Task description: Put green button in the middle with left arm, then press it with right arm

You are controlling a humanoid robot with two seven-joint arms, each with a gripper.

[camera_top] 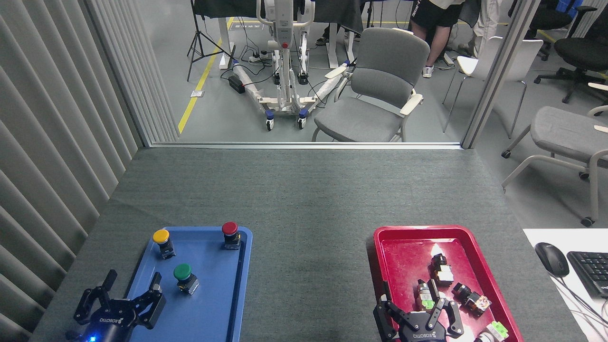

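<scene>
green button [183, 274], just beyond left gripper [127, 293]

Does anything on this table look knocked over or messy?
Mostly tidy. The three push buttons in the blue plastic tray stand upright, but the small switch parts in the red plastic tray lie scattered on their sides.

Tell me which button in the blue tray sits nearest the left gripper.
The green button: it sits around the tray's middle, just right of the left gripper. The yellow button and red button stand farther back.
</scene>
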